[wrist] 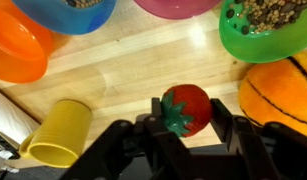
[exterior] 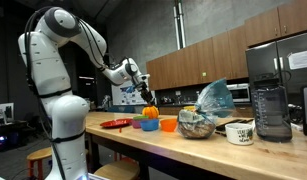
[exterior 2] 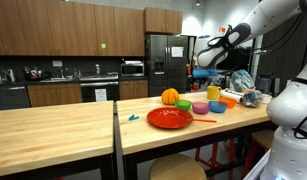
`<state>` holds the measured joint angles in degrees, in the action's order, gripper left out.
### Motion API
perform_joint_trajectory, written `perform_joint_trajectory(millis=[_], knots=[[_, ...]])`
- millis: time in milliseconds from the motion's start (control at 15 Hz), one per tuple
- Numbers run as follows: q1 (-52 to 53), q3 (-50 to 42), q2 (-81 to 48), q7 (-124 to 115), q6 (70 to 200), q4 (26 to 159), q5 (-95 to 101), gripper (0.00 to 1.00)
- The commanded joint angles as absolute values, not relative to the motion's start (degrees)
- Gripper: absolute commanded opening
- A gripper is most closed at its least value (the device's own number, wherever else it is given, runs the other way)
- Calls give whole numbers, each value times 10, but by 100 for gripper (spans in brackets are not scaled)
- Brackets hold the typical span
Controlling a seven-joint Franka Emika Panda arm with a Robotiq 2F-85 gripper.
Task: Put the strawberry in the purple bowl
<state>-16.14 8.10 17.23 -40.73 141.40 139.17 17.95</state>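
One small red strawberry (wrist: 185, 106) was squeezed tight in the black claw (wrist: 189, 116), up above the wooden surface (wrist: 123, 70). Four bowls sat around it: one bluish-purple bowl (wrist: 53, 15), one orange bowl (wrist: 13, 50), one pink bowl (wrist: 178, 8) and one green bowl (wrist: 243, 50). One yellow cup (wrist: 58, 132) stood upright, and one round orange fruit (wrist: 283, 95) was close by.
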Motion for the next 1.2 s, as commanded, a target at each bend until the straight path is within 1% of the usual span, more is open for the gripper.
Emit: perform_joint_trajectory(millis=[0,600,933,1000,1067,1133], knots=[[-157,63,154,-460,1430,1401,196,25],[-155,39,115,-557,1489,1450,200,25],[-153,31,102,-593,1520,1455,205,25],[-153,30,102,-600,1524,1455,206,27],[-152,30,103,-607,1525,1455,210,64],[-152,31,104,-615,1525,1455,215,64]])
